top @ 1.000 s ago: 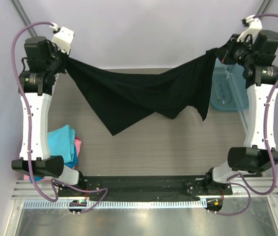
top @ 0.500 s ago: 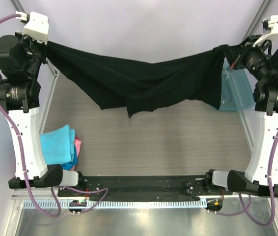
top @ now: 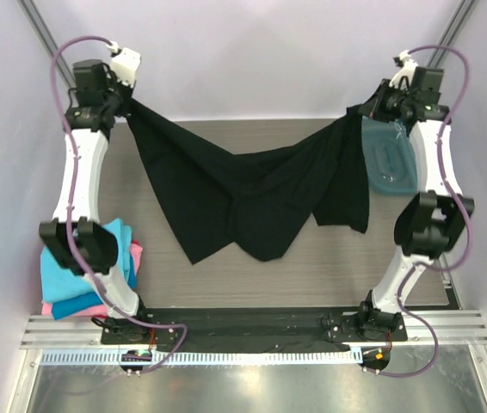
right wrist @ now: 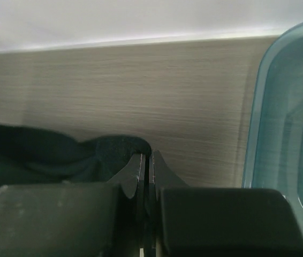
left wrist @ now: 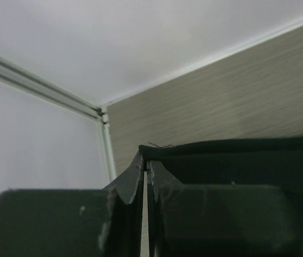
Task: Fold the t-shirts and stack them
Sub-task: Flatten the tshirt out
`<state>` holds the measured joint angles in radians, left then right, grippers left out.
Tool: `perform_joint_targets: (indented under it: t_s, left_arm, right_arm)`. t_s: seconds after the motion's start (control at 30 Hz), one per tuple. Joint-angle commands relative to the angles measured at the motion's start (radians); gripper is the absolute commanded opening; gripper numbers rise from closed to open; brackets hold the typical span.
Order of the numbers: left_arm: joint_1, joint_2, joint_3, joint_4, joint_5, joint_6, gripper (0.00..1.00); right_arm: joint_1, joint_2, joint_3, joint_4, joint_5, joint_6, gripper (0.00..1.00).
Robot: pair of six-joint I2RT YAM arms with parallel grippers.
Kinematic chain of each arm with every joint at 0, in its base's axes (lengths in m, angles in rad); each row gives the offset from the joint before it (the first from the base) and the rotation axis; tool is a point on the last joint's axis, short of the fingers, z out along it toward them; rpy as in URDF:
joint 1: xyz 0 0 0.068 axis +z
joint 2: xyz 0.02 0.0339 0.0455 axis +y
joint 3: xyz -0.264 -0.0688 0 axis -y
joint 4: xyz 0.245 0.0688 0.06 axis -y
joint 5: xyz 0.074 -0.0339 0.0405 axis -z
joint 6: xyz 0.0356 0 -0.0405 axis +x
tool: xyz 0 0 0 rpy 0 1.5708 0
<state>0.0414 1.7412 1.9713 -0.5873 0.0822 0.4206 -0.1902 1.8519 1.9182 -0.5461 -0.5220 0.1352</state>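
A large black t-shirt [top: 243, 185] hangs stretched between both arms over the far half of the table, sagging in the middle with its lower folds touching the tabletop. My left gripper [top: 126, 105] is shut on its left corner; the black hem [left wrist: 232, 147] shows at the fingertips in the left wrist view. My right gripper [top: 366, 112] is shut on the right corner, where bunched black cloth [right wrist: 108, 150] leaves the jaws to the left. A folded stack of t-shirts, turquoise [top: 67, 280] on blue over pink [top: 134, 255], lies at the near left.
A translucent teal plastic tray [top: 390, 159] sits at the far right, just beyond the right gripper, its rim [right wrist: 256, 107] close beside the fingers. Metal frame posts stand at the far corners. The arm bases and a black rail run along the near edge.
Both grippers have swung back inward and lower with the black t-shirt. The cloth now sags deeper, and its lower folds reach further down the table.
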Motion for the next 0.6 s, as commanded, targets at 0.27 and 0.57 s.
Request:
perform_joint_targets:
  t_s: [0.27, 0.57]
  left_arm:
    - [0.003, 0.256, 0.143, 0.172, 0.001, -0.042, 0.0]
    - [-0.028, 0.169, -0.028, 0.133, 0.085, -0.101, 0.0]
  right_arm:
    - [0.086, 0.225, 0.279, 0.048, 0.071, -0.214, 0.53]
    - [0.349, -0.204, -0.373, 0.017, 0.076, -0.752, 0.48]
